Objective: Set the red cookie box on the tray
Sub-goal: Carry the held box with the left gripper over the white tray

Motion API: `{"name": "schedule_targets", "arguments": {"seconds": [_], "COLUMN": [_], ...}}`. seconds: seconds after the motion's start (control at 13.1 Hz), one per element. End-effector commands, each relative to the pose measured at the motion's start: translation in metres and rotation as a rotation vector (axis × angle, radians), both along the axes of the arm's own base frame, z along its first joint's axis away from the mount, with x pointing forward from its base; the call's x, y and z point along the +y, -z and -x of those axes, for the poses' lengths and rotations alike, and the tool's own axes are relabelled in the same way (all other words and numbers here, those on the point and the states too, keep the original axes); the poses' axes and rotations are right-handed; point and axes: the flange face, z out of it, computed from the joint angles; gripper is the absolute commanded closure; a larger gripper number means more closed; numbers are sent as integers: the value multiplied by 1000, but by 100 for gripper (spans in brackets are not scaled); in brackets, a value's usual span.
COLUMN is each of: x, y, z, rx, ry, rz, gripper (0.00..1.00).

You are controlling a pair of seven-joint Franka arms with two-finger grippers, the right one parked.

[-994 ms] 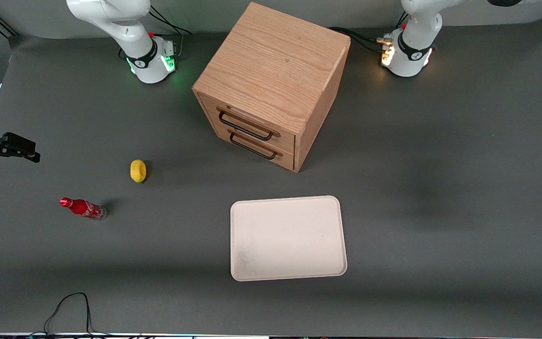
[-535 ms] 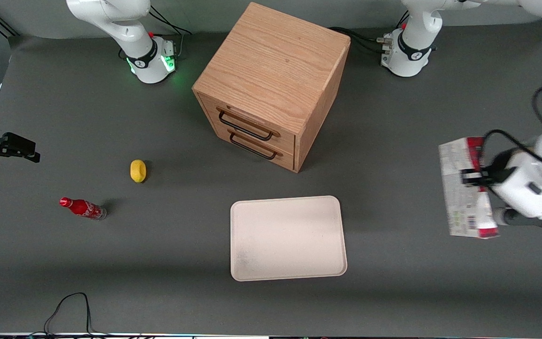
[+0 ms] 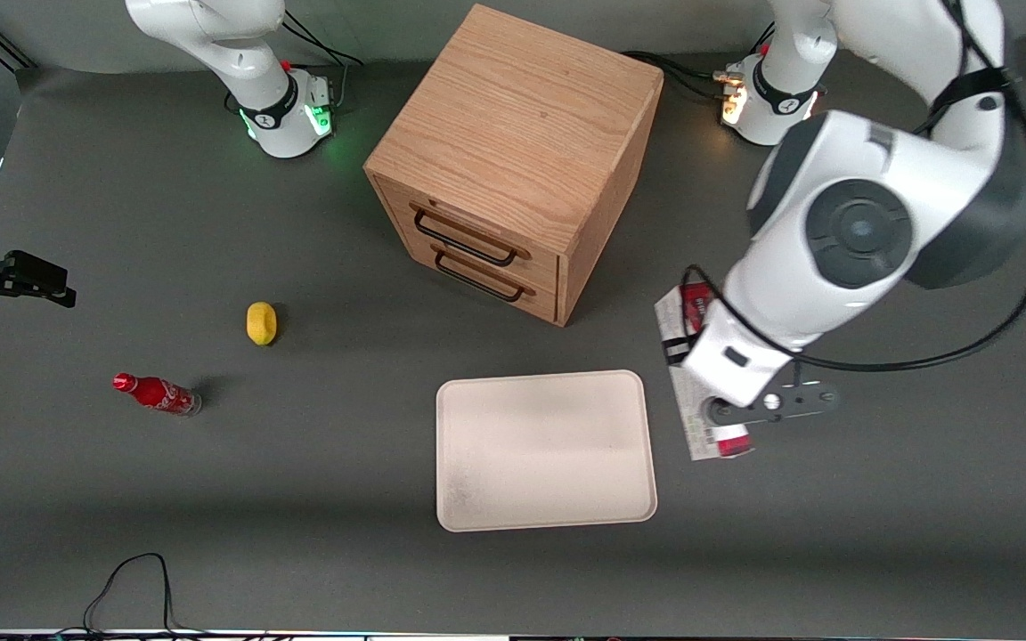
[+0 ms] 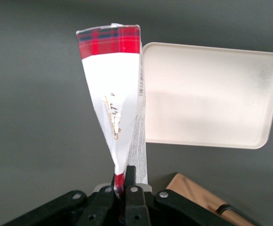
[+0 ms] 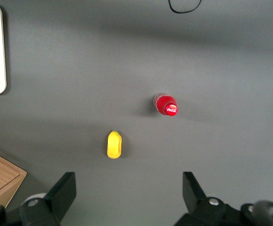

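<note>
Hanging clamped in the gripper (image 4: 125, 184), the box (image 3: 689, 385) is held just beside the tray (image 3: 545, 450), toward the working arm's end, long axis parallel to its short side

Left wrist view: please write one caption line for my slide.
The gripper, shut on the red cookie box, holds it beside the tray.

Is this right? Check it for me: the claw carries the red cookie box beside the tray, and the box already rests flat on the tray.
Not quite. The claw is shut on the red cookie box, but the box is not on the tray. The front view shows it held beside the tray's edge, toward the working arm's end of the table, and the tray holds nothing.
</note>
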Motion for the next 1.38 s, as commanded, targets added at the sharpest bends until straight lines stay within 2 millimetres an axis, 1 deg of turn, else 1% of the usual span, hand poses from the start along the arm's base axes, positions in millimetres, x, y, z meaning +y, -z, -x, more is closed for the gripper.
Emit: {"name": "schedule_targets", "arguments": {"seconds": [0.0, 0.08, 0.15, 0.31, 0.38, 0.46, 0.54, 0.61, 0.84, 0.99, 1.3], "x": [-30, -32, -32, -36, -37, -39, -44, -50, -47, -45, -42], "y": [10, 16, 25, 55, 72, 100, 121, 137, 193, 217, 247], "z": [4, 3, 1, -7, -12, -13, -13, -10, -6, -7, -11], "rx": [-33, -29, -18, -3, -13, -20, -41, -53, -81, -85, -73], "ry": [-25, -23, -18, -8, -7, -6, -7, 10, 38, 50, 52], "rz": [7, 3, -2, -15, -19, -19, -13, -18, -50, -69, -80], "gripper": [100, 100, 100, 100, 100, 100, 100, 100, 100, 100, 100]}}
